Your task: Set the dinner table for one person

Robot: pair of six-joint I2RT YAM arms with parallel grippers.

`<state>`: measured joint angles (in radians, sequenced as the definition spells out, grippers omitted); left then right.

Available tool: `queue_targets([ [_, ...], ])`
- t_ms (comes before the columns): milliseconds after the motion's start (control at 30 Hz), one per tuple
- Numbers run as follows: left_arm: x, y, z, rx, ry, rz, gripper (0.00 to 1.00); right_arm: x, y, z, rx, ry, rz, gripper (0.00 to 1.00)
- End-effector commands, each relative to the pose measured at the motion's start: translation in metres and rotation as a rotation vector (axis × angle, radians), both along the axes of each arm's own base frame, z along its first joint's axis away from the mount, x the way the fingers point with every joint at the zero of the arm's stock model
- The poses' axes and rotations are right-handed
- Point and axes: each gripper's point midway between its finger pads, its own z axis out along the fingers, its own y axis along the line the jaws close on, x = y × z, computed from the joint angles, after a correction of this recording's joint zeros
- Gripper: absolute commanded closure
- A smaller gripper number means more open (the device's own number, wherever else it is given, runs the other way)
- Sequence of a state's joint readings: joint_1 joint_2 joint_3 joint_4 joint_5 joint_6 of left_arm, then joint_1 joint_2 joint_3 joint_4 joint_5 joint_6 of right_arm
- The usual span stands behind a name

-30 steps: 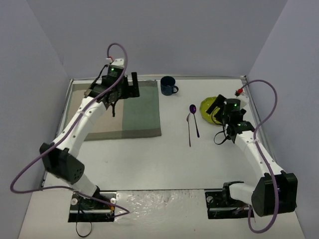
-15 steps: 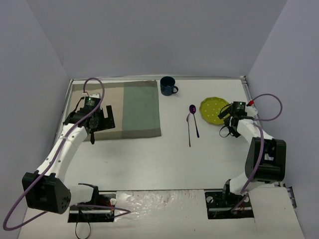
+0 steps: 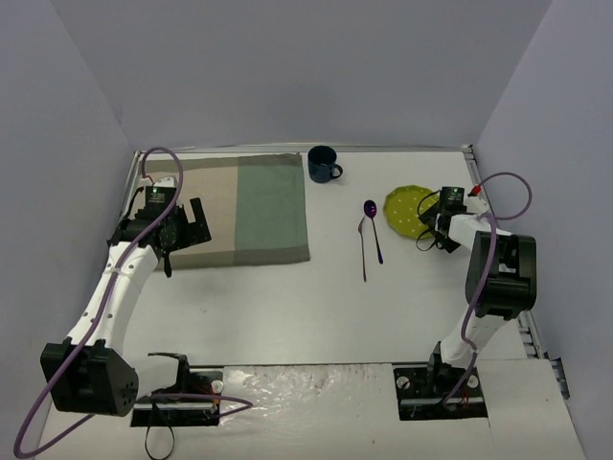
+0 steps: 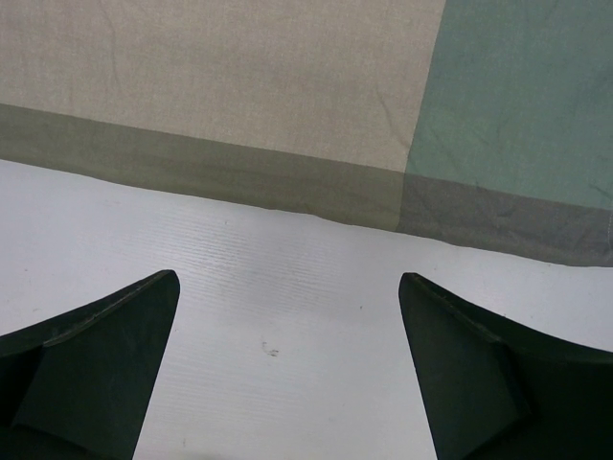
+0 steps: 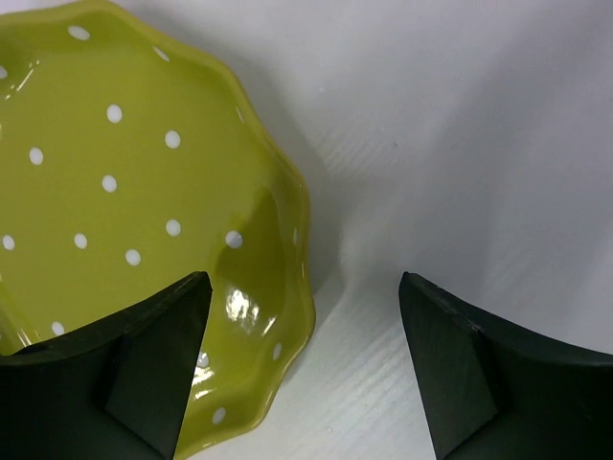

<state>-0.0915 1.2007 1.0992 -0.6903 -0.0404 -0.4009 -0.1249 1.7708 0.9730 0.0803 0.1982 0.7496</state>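
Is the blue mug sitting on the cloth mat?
No, the blue mug stands on the bare dinner table, just beside the cloth mat and its far corner.

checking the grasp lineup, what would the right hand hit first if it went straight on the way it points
Probably the green dotted plate: one finger of the right hand sits over its scalloped rim, the other over bare dinner table. Depth is unclear.
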Motion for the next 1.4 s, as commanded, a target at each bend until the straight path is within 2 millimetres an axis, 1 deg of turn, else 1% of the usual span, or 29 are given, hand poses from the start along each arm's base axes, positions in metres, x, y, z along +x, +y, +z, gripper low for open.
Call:
queue_targets([
  [0,0.011,0.001,0.015,-0.033,-0.073,0.004,0.03,0.007,-0.008,-0.007,-0.024,0.011,-0.015,0.28],
  [33,0.011,0.001,0.016,-0.033,-0.074,0.004,0.03,0.006,-0.008,-0.009,-0.022,0.015,-0.015,0.28],
  [133,0.011,0.003,0.015,-0.030,-0.074,0.010,0.03,0.007,-0.007,-0.012,-0.017,0.021,-0.007,0.38],
  [300,0.012,0.004,0.013,-0.029,-0.069,0.013,0.03,0.013,-0.004,-0.010,-0.005,0.011,0.005,0.60],
  [433,0.012,0.004,0.011,-0.029,-0.066,0.011,0.03,0.018,-0.004,-0.004,-0.005,-0.004,0.013,0.83],
  [500,0.012,0.004,0.011,-0.031,-0.065,0.010,0.03,0.019,-0.004,-0.003,-0.002,-0.010,0.013,0.91],
  [600,0.013,0.003,0.010,-0.034,-0.062,0.007,0.03,0.020,-0.002,0.003,0.007,-0.027,0.015,1.00],
  [700,0.014,0.001,0.009,-0.038,-0.062,0.002,0.03,0.021,-0.001,0.015,0.009,-0.056,0.018,1.00],
  [800,0.015,-0.008,0.009,-0.073,-0.067,-0.032,0.03,0.020,-0.001,0.028,0.008,-0.089,0.014,1.00],
  [867,0.017,-0.013,0.010,-0.084,-0.074,-0.046,0.03,0.019,-0.002,0.044,0.004,-0.128,0.012,1.00],
  [933,0.017,-0.022,0.010,-0.099,-0.074,-0.074,0.03,0.018,-0.001,0.053,0.005,-0.153,0.018,1.00],
  [967,0.017,-0.026,0.011,-0.105,-0.076,-0.086,0.03,0.019,0.001,0.062,0.007,-0.180,0.024,1.00],
  [1133,0.019,-0.043,0.017,-0.149,-0.089,-0.122,0.03,0.020,0.005,0.088,0.027,-0.282,0.049,1.00],
  [1300,0.020,-0.050,0.024,-0.169,-0.106,-0.131,0.03,0.021,0.009,0.104,0.032,-0.367,0.083,1.00],
  [1367,0.020,-0.056,0.027,-0.184,-0.114,-0.148,0.03,0.022,0.013,0.111,0.040,-0.403,0.108,1.00],
])
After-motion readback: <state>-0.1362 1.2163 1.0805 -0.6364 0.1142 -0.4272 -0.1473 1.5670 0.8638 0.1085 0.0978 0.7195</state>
